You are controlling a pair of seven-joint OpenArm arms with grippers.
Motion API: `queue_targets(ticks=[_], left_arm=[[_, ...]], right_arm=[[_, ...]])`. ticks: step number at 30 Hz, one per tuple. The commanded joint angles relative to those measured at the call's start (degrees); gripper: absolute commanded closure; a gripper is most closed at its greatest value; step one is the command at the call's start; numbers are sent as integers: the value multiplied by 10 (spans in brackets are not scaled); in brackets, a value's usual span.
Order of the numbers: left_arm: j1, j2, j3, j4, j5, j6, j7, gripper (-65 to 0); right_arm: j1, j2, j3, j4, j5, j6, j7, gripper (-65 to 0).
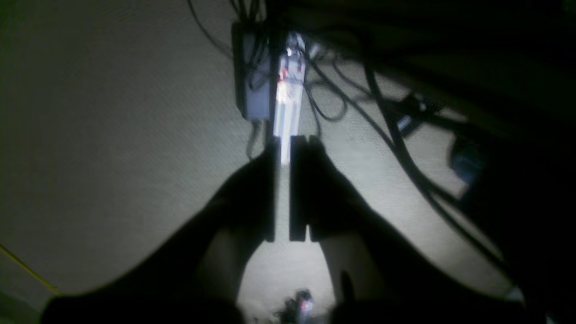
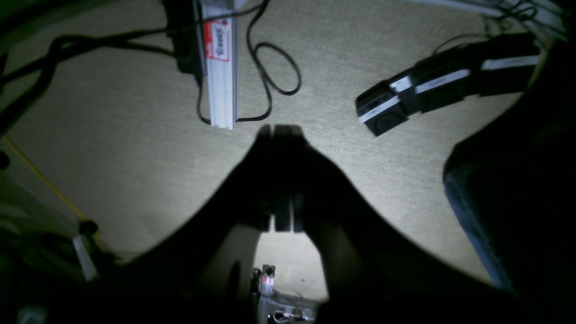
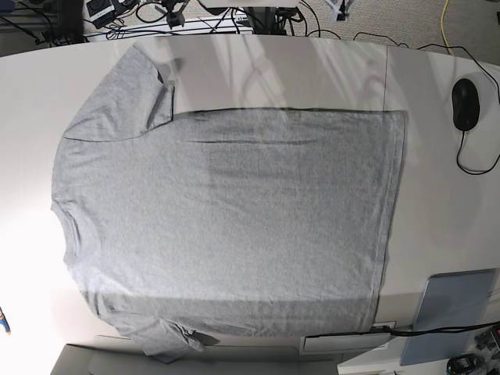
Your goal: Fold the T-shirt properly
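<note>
Table (image 3: 437,117): pale, fills the base view; its far edge runs along the top of the picture.

Shirt (image 3: 226,226): grey, plain side up, spread flat over the middle and left of the table. Collar toward the left edge, hem toward the right. One sleeve lies toward the far left corner; the other hangs over the near edge at lower left. A few shallow creases run along the far side seam.

Pad (image 3: 453,308): grey-blue, flat, at the near right corner, clear of the hem.

Mouse (image 3: 465,104): black, near the right edge toward the far corner, its cord looping beside it.

Only the tips of both grippers show in the base view, at the top edge.

Left gripper (image 1: 283,189): dark silhouette over carpet (image 1: 112,135), fingers slightly apart with a narrow lit gap between them, nothing held. A power strip (image 1: 288,103) and cables (image 1: 328,103) lie beyond.

Right gripper (image 2: 281,180): dark silhouette over carpet, fingers pressed together, nothing seen between them. A white strip (image 2: 220,67) and black boxes (image 2: 432,85) lie beyond.
</note>
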Motion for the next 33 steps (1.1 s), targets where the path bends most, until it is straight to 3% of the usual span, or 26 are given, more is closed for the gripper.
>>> queue_targets(ticks=[1, 10, 18, 23, 26, 33], left_arm=[[19, -3, 0, 22, -15, -4, 11, -65], [162, -3, 0, 277, -50, -4, 120, -65], [309, -17, 0, 538, -64, -4, 170, -65], [402, -66, 0, 711, -64, -4, 193, -65], [448, -100, -1, 809, -57, -4, 193, -65], [476, -177, -1, 975, 25, -2, 193, -65]], right_arm=[[-16, 9, 0, 8, 3, 1, -3, 0], [-174, 64, 1, 251, 3, 1, -71, 0], [-350, 151, 1, 548, 5, -2, -113, 0], [-439, 213, 2, 724, 4, -50, -181, 0], [-481, 252, 20, 820, 2, -59, -207, 0], [-541, 276, 143, 986, -29, -59, -237, 0]])
